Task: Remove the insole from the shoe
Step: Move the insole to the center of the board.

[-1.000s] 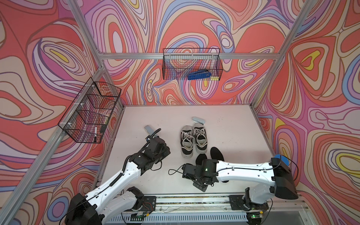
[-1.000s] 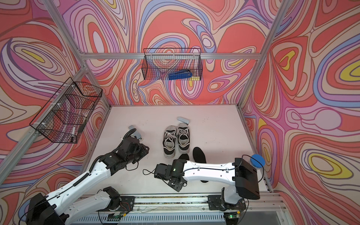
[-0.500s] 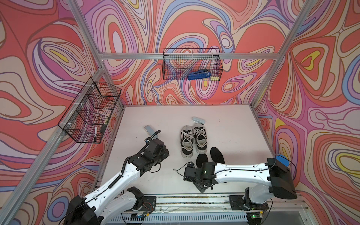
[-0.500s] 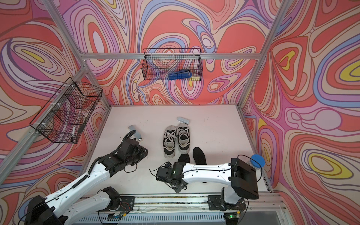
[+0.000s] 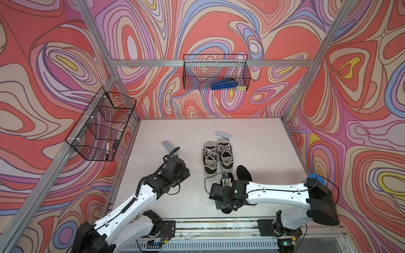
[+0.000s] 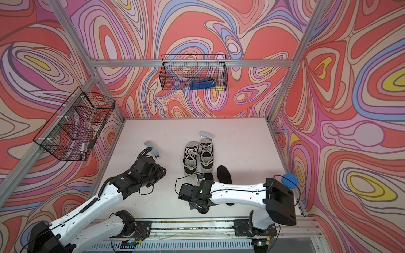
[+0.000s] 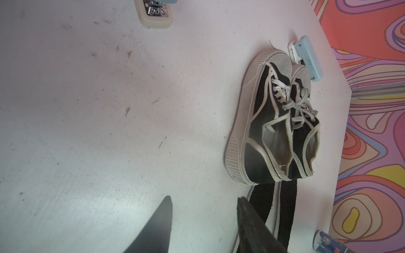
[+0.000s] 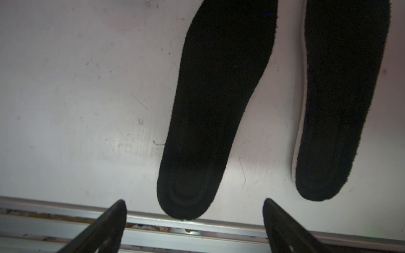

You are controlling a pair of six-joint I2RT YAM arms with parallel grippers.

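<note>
A: Quick, biggest first. What is the table [image 5: 258, 140] carrying?
B: The shoes [image 5: 217, 157] are sitting side by side around the middle, laced, toes pointing at the back wall.
A: Anything showing inside them?
B: In the left wrist view both openings are showing pale lining, and no black pad that I can make out. I am reading them as emptied.
A: Where are the insoles lying, then?
B: Flat on the table, between the shoe heels and the front rail. The first insole [image 8: 219, 98] is running under the right arm [image 5: 274, 192], its heel end reaching the table's front edge. The second insole [image 5: 244, 173] is lying just beside it on the robot's right, with a strip of table showing between them. Both are starting close behind the shoes. Touching or not, I cannot tell.
A: Right side?
B: The right fingers [image 8: 105, 227] are hanging over the first insole's heel end, spread wide, gripping nothing.
A: Left?
B: The left fingers [image 7: 160, 230] are hovering off to the side of the shoes, parted about halfway, with only bare table between them.
A: So what am I marking for progress?
B: I am calling the removal done, both insoles out. Nothing is looking left except pulling the arms clear, and that part is my guess.
</note>
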